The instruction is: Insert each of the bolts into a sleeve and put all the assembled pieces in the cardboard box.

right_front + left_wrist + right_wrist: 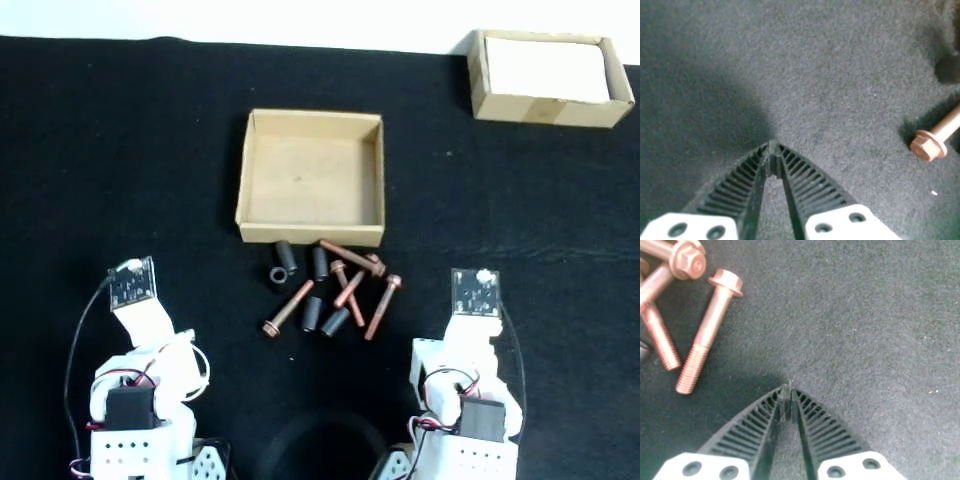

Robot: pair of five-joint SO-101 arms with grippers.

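Several copper bolts [348, 285] and several black sleeves [312, 313] lie loose in a heap on the black cloth, just in front of the open cardboard box [244, 178], which holds nothing. My left gripper [773, 150] rests shut over bare cloth to the left of the heap, with one bolt head [928, 145] a little way off. My right gripper [787, 390] is shut too, to the right of the heap, close to a bolt [707, 331] lying on the cloth. Both arms [140, 300] [472, 310] stand folded back near the table's front edge.
A second cardboard box [548, 110] with a white inside stands at the far right corner. A black ring-shaped object [320, 430] lies between the two arm bases. Bare black cloth stretches to the left and right of the heap.
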